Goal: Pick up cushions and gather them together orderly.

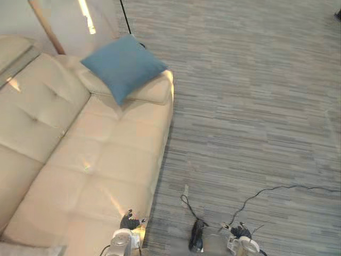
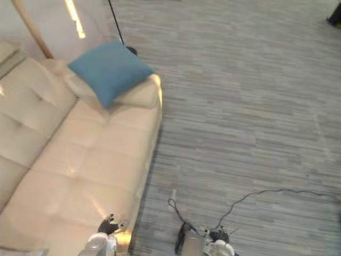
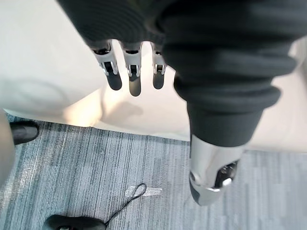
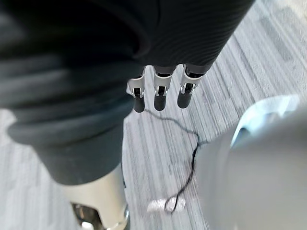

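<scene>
Blue square fabric cushion (image 1: 123, 65): on armrest of cream leather sofa (image 1: 106, 160), which is cut off at left.
Left hand (image 3: 134, 79): fingers straight, empty, over seat edge.
Right hand (image 4: 161, 93): fingers straight, empty, above grey carpet (image 1: 256, 106).

Cream tufted leather sofa (image 1: 106, 154), blue square fabric cushion (image 1: 123, 65) resting corner-up on its far padded arm, grey striped carpet floor (image 1: 256, 106) alongside, small pale scrap (image 1: 186, 190) lying near the sofa's front edge.

This looks like a lounge or sitting area, home-like or an office corner. A long cream tufted sofa (image 1: 106, 160) stands on grey striped carpet (image 1: 256, 106), and a blue cushion (image 1: 123, 65) is propped on the armrest at the sofa's far end.
</scene>
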Available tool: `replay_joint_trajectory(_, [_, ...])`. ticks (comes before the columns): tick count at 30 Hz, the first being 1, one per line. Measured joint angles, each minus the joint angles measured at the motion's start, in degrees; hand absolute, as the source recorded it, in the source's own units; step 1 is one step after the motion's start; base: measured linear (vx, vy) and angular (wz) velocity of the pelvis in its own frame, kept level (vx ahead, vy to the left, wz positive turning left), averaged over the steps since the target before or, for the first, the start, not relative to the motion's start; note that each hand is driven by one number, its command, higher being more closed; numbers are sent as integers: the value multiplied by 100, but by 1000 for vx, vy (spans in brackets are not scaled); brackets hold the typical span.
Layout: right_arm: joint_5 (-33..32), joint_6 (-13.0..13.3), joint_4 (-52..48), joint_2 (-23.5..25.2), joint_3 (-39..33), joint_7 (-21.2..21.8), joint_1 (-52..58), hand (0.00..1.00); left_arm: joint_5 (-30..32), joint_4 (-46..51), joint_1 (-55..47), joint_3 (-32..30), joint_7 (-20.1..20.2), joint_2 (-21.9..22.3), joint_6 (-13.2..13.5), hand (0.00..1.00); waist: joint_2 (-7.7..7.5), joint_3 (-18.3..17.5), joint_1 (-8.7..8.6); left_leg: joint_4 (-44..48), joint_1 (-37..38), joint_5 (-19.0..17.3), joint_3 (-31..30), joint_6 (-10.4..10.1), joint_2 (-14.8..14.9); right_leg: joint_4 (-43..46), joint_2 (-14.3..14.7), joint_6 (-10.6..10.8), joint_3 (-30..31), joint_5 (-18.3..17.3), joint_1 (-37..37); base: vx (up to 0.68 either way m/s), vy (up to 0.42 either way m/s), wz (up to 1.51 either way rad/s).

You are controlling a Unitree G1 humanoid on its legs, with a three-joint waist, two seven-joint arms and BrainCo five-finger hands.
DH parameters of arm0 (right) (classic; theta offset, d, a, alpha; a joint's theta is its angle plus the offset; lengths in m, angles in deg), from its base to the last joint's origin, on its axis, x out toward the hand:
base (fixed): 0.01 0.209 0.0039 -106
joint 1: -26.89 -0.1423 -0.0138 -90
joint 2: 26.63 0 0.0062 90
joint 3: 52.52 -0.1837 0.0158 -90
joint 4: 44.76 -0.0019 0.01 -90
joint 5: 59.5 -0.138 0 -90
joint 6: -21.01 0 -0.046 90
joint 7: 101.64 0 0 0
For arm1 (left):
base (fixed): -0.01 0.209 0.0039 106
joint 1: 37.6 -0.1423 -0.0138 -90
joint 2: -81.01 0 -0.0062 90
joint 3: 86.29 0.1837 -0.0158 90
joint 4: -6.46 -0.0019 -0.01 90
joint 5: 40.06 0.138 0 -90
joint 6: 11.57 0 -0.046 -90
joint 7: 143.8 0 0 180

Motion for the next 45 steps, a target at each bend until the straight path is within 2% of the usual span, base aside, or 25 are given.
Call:
replay_joint_trajectory(1, [-22,-1,-7,-55,-64,-2,36,0,2,-10,-3,-62,-2,69,-2,0,136,81,-11,1243,-469,306,-226,-183,182,-88,173,-93,-46,-127,291,302,-213,-9])
replay_joint_trajectory(2, [-27,-7,-3,-76,-51,-2,45,0,0,-11,-25,-59,2,78,-2,0,189,114,-4,1861,-698,638,-305,-153,269,-162,257,-145,-49,-191,503,385,-213,-14])
replay_joint_trajectory(5, [-51,-8,-1,-49,-50,-6,121,0,1,65,-101,-40,11,59,34,0,140,166,51,3146,-1389,404,-108,85,327,-486,380,-454,-20,-415,1343,422,-129,-10])
replay_joint_trajectory(7, [-56,-6,-3,-35,-50,-4,92,0,-1,137,-82,-33,13,63,37,0,121,173,94,2757,-1773,271,194,120,140,-823,376,-450,39,-416,1688,294,-29,-15])
replay_joint_trajectory(10, [-126,5,-13,16,-59,-14,19,0,-1,208,-77,-28,13,84,38,0,96,181,114,549,-1983,428,359,139,-372,-1415,346,-294,92,-393,2178,361,44,-11])
replay_joint_trajectory(12, [-222,9,-4,23,-53,-56,-30,0,-4,211,-79,4,26,81,40,0,104,186,191,-1322,-1818,1447,311,116,-630,-1773,369,-17,196,-541,2541,493,151,-26])
replay_joint_trajectory(13, [-221,7,5,52,-40,-76,-43,0,-4,196,-88,4,32,51,37,0,51,177,269,-1450,-1678,1867,366,256,-683,-1865,342,7,313,-544,2658,507,150,-31])
replay_joint_trajectory(15, [-211,11,0,118,-42,-62,-99,0,-7,197,-48,0,45,-31,37,0,-200,77,277,-913,-1794,1258,416,733,-947,-1789,92,124,557,-583,2717,558,114,-16])
replay_joint_trajectory(16, [-203,13,-34,96,-43,-62,-98,0,-12,208,-41,-21,53,-25,36,0,-203,80,299,-578,-1824,1077,493,796,-946,-1440,10,247,747,-650,2689,590,140,-8])
replay_joint_trajectory(17, [-196,11,-29,60,-45,-55,-87,0,-10,181,-45,-21,57,-21,33,0,-203,81,304,-372,-1686,806,535,832,-983,-629,-114,465,954,-729,2563,704,220,-7])
replay_joint_trajectory(18, [-167,13,-39,59,-36,-48,-77,0,-11,148,-51,-5,65,-30,24,0,-210,85,276,-320,-1370,549,540,894,-1061,867,-320,1058,1112,-469,2074,573,163,-6])
replay_joint_trajectory(20, [-79,11,-46,84,-2,-4,-56,0,-11,149,-55,5,110,-21,11,0,-190,104,259,-329,-990,328,495,900,-1075,2498,-435,1314,1185,-344,1460,470,99,5])
replay_joint_trajectory(21, [-4,10,-48,93,45,23,-1,0,-11,148,-75,16,123,-4,9,0,-182,110,252,-356,-692,262,460,883,-1074,3188,-505,1237,1086,-377,1160,452,41,22])
replay_joint_trajectory(22, [4,11,-71,82,121,42,43,0,-11,148,-107,65,135,1,8,0,-146,131,239,-575,-250,259,442,882,-1055,3411,-632,899,744,-499,891,435,27,19])
replay_joint_trajectory(24, [7,12,-92,69,184,50,65,0,-11,152,-105,67,138,26,13,0,-52,154,177,-991,248,260,395,879,-976,2932,-691,646,355,-637,644,405,-23,20])
replay_joint_trajectory(26, [11,13,-104,57,184,54,-21,0,-11,152,-76,71,123,15,13,0,-22,157,69,-1222,449,194,295,761,-849,1894,-679,615,59,-602,268,403,-112,32])
replay_joint_trajectory(29, [10,8,-44,52,185,53,-65,0,-4,141,-47,239,105,-84,12,0,-86,167,43,-1473,679,43,65,498,-639,-396,-390,589,204,242,34,417,-262,34])
replay_joint_trajectory(30, [1,12,-43,39,180,50,5,0,-2,110,-83,247,105,-128,13,0,-167,157,2,-1472,800,-26,-73,380,-614,-815,-307,563,421,944,94,338,-260,33])
replay_joint_trajectory(31, [5,11,-41,-59,182,48,-1,0,1,-8,-69,241,99,-57,3,0,-39,158,-36,-1460,885,-73,-196,303,-471,-695,-191,344,425,985,136,433,-310,24])
replay_joint_trajectory(34, [9,10,-26,-212,169,47,-67,0,50,-152,-86,237,102,69,18,0,167,97,-38,-626,553,11,-588,112,-257,-203,-88,106,174,377,148,381,-298,24])
replay_joint_trajectory(36, [1,-3,11,-238,160,45,-11,0,48,-151,-15,211,104,101,27,0,194,144,-64,1170,-214,554,-818,-343,-113,-282,8,37,-95,67,652,378,-310,54])
replay_joint_trajectory(37, [1,-6,13,-227,210,51,15,0,48,-106,-13,187,103,92,33,0,166,229,-40,1923,-492,862,-790,-329,-8,-443,60,-20,-149,-15,936,383,-272,34])
replay_joint_trajectory(39, [-3,-6,53,-190,228,49,26,0,28,32,-26,178,108,85,51,0,200,265,73,2819,-1103,467,-350,-28,149,-745,183,-92,-215,-123,1513,326,-162,-1])
replay_joint_trajectory(43, [-3,12,15,-214,183,30,-86,0,-17,147,-18,194,113,78,85,0,185,275,103,1040,-1626,322,318,71,-158,-1311,177,43,-330,-88,2034,248,-37,5])
replay_joint_trajectory(45, [-3,11,13,-302,186,10,-10,0,-17,146,-48,289,116,98,86,0,256,241,107,-518,-1581,1041,547,36,-323,-1537,268,210,-473,-152,2305,330,53,31])
